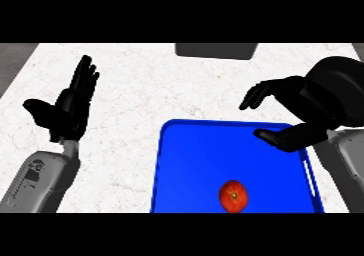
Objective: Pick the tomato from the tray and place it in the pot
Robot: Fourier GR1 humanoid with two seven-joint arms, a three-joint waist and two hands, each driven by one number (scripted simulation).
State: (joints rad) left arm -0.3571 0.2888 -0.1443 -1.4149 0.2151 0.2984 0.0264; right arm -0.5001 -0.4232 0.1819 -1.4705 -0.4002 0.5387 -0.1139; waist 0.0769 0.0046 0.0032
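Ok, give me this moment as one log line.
tomato: on tray, untouched | right hand: open, over tray's far edge | left hand: open, resting left | pot: far right

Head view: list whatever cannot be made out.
Round black pot: inside and near rim hidden behind the black right hand, head view.
Blue rectangular tray: near edge cut off at the view's bottom.
Dark grey block: cut by the top edge; identity unclear.

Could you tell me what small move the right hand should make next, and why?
Probably draw the right hand back toward the tomato: it hovers open over the far edge of the tray, while the tomato lies untouched near the near edge.
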